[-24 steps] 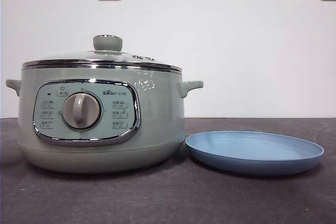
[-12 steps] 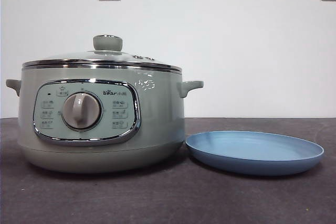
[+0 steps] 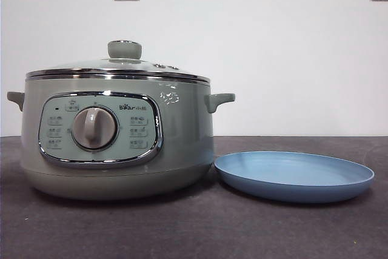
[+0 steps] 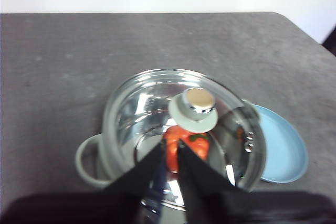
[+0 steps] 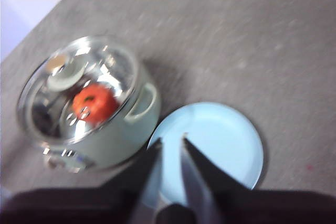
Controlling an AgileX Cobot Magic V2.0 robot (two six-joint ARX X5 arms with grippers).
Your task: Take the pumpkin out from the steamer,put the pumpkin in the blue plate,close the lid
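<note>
You had the large round sage-green steamer sitting on the dark grey surface, its round glass lid with the chrome rim seated on top. Through the glass, the small orange-red pumpkin lay inside the steamer, directly below the lid's pale green knob. Your left gripper hung short of the steamer, pointing toward it, fingers nearly closed and holding nothing, the knob well ahead of the tips; judging by that, this arm was the nearer one for lifting the lid. To the steamer's right, the wide shallow light-blue plate lay just beside its base, bare. Your right gripper hung short of the plate, pointing toward it, fingers slightly parted and empty. Across the front views, nothing had shifted from a second earlier.
</note>
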